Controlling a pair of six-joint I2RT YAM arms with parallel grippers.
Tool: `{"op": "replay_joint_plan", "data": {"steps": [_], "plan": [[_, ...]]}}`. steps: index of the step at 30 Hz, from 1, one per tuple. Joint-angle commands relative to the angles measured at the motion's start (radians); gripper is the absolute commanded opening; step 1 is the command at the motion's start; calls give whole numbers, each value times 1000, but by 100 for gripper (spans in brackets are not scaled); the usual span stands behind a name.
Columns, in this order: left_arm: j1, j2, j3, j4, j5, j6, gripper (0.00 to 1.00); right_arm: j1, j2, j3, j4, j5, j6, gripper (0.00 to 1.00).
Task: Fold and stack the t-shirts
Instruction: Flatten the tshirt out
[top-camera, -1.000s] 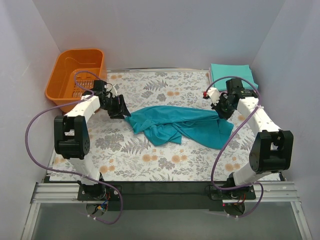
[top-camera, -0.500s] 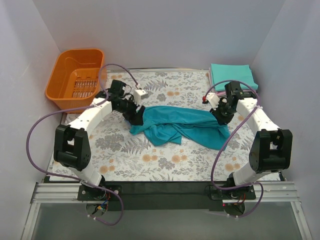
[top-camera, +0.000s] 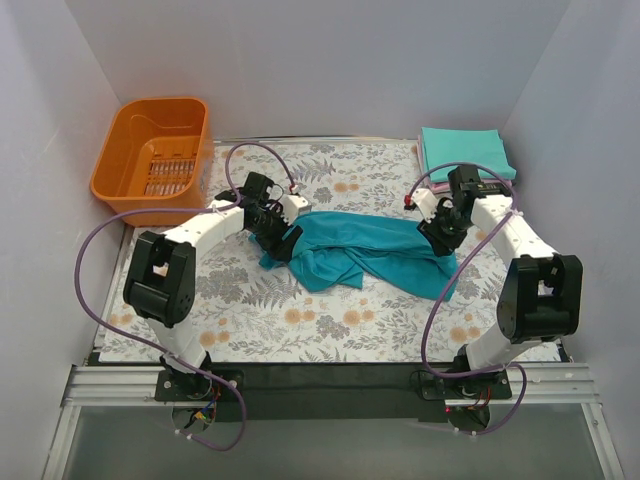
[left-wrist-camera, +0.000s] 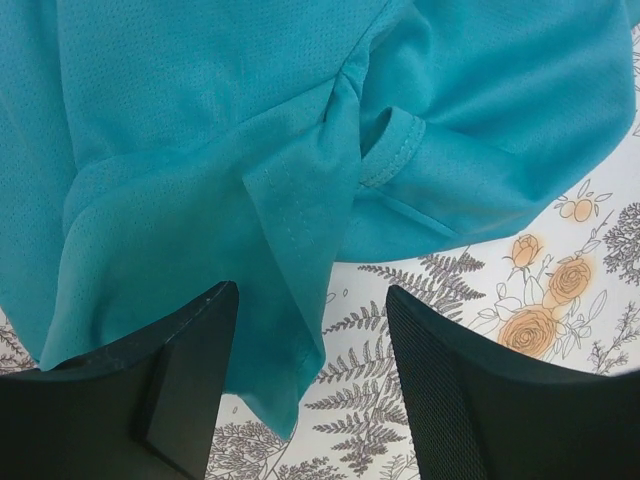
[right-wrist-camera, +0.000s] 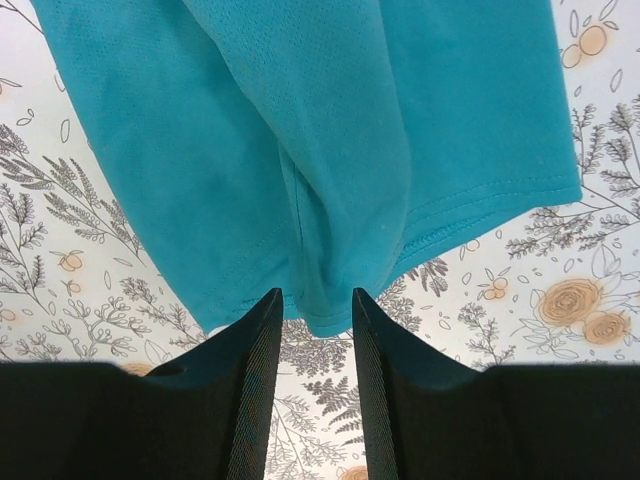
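A deep teal-blue t-shirt (top-camera: 360, 250) lies crumpled across the middle of the flowered table. My left gripper (top-camera: 285, 240) hovers over its left end. In the left wrist view that gripper (left-wrist-camera: 312, 380) is open, and a loose corner of the shirt (left-wrist-camera: 250, 150) hangs between the fingers, close to the left one. My right gripper (top-camera: 440, 232) is at the shirt's right end. In the right wrist view it (right-wrist-camera: 316, 300) stands open by a narrow gap, with a hemmed fold of the shirt (right-wrist-camera: 300, 130) just at the fingertips, not pinched. A mint-teal t-shirt (top-camera: 465, 152) lies folded at the back right.
An orange plastic basket (top-camera: 155, 150) stands at the back left corner. White walls close in the table on the left, back and right. Purple cables loop from both arms. The flowered tablecloth (top-camera: 300, 320) is bare in front of the shirt.
My left arm has swung right from beside the basket to the shirt's left end, jaws wider. The right jaws have gone from shut to parted, and the shirt's right edge lies loose.
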Motion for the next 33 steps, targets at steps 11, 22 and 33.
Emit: {"op": "replay_joint_plan", "data": {"steps": [11, 22, 33], "plan": [[-8, 31, 43, 44, -16, -47, 48, -5, 39, -64, 25, 59, 30, 22], [11, -33, 123, 37, 28, -102, 0, -7, -7, 0, 43, 120, 13, 1], [173, -93, 330, 35, 30, -216, 0, -38, -38, 172, 60, 150, 4, 1]]}}
